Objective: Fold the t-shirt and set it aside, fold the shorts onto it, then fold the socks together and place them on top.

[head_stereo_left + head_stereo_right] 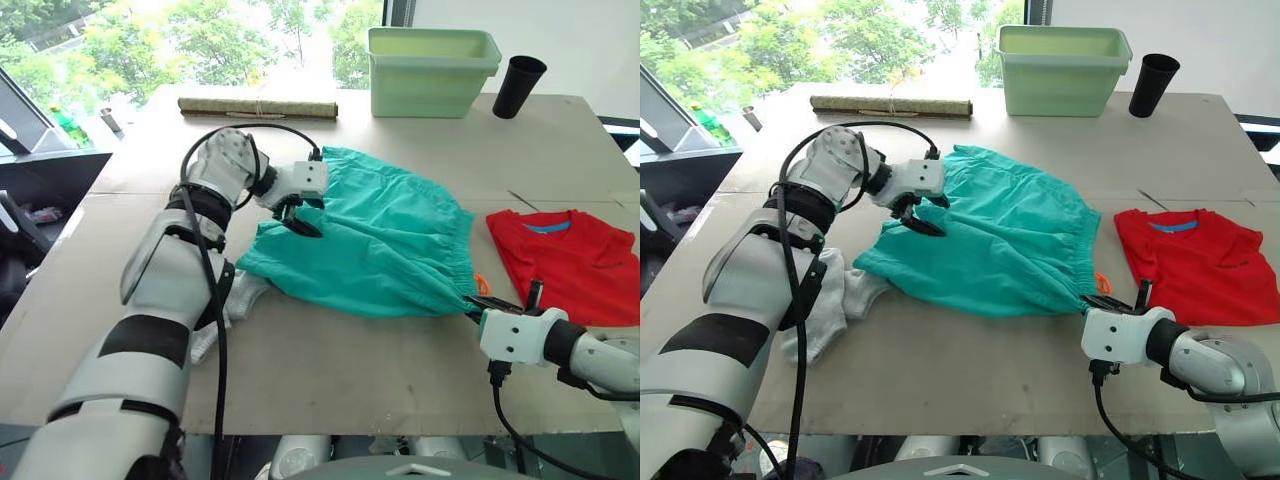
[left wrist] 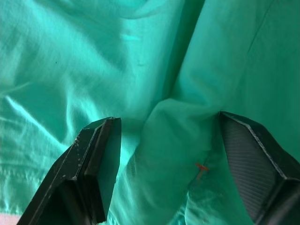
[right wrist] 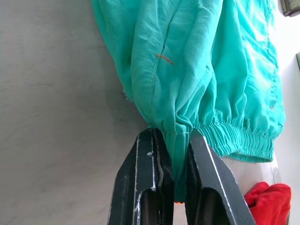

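Note:
The teal-green shorts [image 1: 370, 235] lie spread across the middle of the table. My left gripper [image 1: 298, 213] hovers over their left part, open, and the left wrist view shows a raised fold of the fabric [image 2: 178, 136] between its wide-apart fingers. My right gripper [image 3: 171, 133] is shut on the shorts' near right corner by the elastic waistband [image 3: 234, 138], beside a bit of orange cord [image 1: 481, 281]. The red t-shirt [image 1: 570, 255] lies folded at the right. The pale socks [image 1: 835, 300] lie at the left, partly under my left arm.
A pale green bin [image 1: 432, 65] and a black cup [image 1: 519, 87] stand at the back right. A rolled mat [image 1: 258, 107] lies along the back edge. The table's front edge [image 1: 350, 425] runs some way nearer me than my right gripper.

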`<action>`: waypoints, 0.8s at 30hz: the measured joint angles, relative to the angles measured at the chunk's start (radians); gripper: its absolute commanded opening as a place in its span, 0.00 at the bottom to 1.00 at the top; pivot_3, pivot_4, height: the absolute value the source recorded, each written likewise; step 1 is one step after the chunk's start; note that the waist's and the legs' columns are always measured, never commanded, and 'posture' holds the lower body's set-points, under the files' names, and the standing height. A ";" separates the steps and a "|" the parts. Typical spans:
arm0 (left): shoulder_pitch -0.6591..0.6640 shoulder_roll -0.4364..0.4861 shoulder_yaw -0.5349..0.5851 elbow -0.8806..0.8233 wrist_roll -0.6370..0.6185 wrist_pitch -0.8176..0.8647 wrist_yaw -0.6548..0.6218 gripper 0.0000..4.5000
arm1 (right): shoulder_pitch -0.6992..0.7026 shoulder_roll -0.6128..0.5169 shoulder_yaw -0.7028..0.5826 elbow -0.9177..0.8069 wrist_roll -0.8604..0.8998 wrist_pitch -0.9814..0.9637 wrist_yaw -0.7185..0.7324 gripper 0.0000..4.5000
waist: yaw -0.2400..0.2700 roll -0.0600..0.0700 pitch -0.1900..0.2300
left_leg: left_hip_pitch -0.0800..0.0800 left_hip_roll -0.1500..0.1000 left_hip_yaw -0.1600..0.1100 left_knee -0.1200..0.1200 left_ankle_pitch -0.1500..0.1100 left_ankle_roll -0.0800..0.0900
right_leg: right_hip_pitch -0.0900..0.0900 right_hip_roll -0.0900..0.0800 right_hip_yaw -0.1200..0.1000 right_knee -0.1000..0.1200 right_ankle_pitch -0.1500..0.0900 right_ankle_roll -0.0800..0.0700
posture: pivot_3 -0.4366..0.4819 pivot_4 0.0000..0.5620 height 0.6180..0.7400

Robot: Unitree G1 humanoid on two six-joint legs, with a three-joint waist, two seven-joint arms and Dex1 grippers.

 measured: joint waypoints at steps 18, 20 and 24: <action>0.431 0.357 0.118 -0.701 -0.415 0.374 -0.181 0.01 | -0.114 0.053 -0.136 -0.092 0.243 0.408 0.040 0.00 | 0.003 0.002 0.000 | 0.001 0.001 -0.002 0.000 0.000 0.000 | 0.001 -0.005 0.001 0.000 0.000 0.000 | 0.48 0.27 1.00; 0.538 0.406 0.158 -0.861 -0.471 0.505 -0.179 0.01 | -0.133 0.027 -0.152 -0.090 0.289 0.453 0.065 0.00 | 0.002 0.002 0.000 | 0.001 0.001 -0.003 0.000 0.000 0.000 | 0.001 -0.005 0.000 0.000 0.000 0.000 | 0.48 0.27 1.00; 0.735 0.595 0.230 -1.225 -0.715 0.838 -0.180 0.01 | -0.134 -0.031 -0.297 -0.127 0.470 0.598 0.167 0.00 | -0.001 0.002 0.001 | 0.000 0.001 -0.004 0.000 0.000 0.000 | 0.001 -0.005 0.000 -0.001 0.000 0.000 | 0.48 0.27 1.00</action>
